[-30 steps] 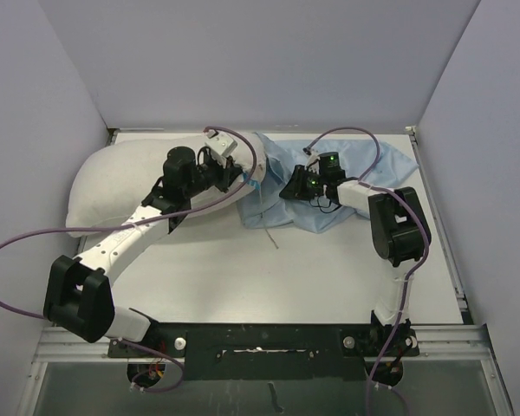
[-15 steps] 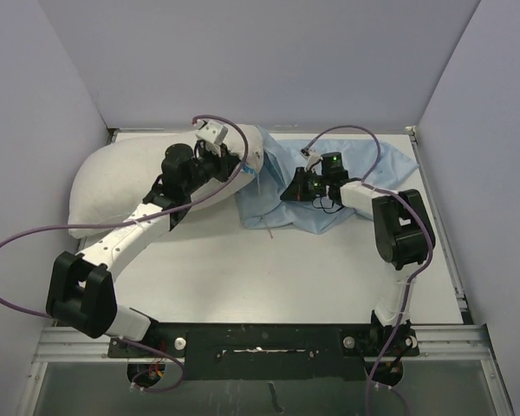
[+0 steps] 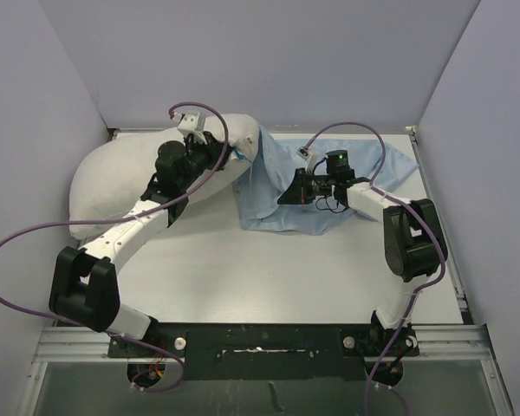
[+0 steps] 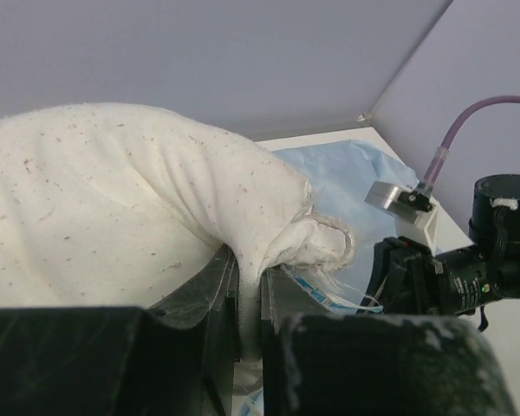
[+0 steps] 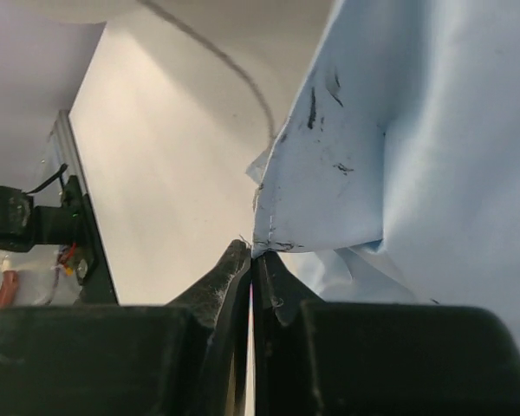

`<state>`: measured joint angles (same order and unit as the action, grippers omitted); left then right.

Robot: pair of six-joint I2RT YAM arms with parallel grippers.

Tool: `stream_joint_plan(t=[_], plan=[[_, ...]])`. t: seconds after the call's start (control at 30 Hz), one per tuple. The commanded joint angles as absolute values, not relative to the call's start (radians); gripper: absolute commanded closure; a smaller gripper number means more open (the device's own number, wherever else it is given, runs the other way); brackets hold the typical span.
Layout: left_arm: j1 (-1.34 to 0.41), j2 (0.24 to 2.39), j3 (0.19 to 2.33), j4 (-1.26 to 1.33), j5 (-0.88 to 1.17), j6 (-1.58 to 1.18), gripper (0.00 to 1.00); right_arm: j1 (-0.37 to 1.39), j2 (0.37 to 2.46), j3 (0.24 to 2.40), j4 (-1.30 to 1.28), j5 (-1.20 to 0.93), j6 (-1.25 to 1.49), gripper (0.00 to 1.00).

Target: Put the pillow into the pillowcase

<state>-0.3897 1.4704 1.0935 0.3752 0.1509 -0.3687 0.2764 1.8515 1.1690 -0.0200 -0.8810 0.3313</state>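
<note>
We had the left gripper (image 4: 250, 270) clamped on a corner of the pillow (image 3: 113, 178) at ten o'clock on the worktop (image 3: 269, 269), aiming it at the pillowcase (image 3: 273, 208) at one o'clock, whose edge the right gripper (image 5: 251, 256) pinched, probably to hold the mouth open.

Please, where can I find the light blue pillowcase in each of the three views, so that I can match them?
Top external: the pillowcase lies centre-right, just right of the pillow.
Left wrist: the pillowcase shows right of centre, behind the pillow's pinched corner.
Right wrist: the pillowcase fills the right half.
Shared landmark: the right gripper, shut on the pillowcase's edge.
</note>
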Motion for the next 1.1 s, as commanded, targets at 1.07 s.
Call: stream_joint_plan(t=[1.07], plan=[[-0.7,1.672,0.681,0.922,0.662,-0.433,1.0,0.334,1.629,1.335,-0.426,-1.066,0.139,1.0]])
